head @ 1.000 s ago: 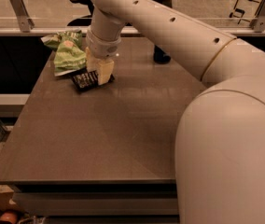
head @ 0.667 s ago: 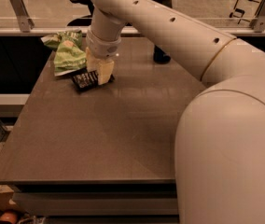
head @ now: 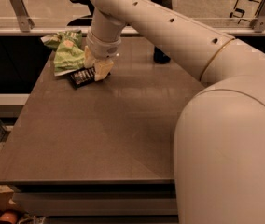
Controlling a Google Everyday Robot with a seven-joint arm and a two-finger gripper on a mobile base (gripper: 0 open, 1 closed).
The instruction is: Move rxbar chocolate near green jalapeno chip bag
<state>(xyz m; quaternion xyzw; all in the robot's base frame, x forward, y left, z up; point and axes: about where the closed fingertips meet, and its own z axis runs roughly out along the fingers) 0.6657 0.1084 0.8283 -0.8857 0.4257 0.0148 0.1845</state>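
Brown tabletop [head: 100, 139], nothing noticeably moved in the last second, so we judge the task nearly done: at far left the green jalapeno chip bag [head: 68, 55], the rxbar chocolate [head: 81, 76] flat against its lower edge, and the gripper [head: 97, 68] low over the bar's right end, open or closed we cannot tell.

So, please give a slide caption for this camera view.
Gripper at a black snack bar lying beside the green chip bag.

The end effector [head: 96, 68] rests on the rxbar chocolate [head: 80, 77], which apparently touches the green jalapeno chip bag [head: 67, 55].
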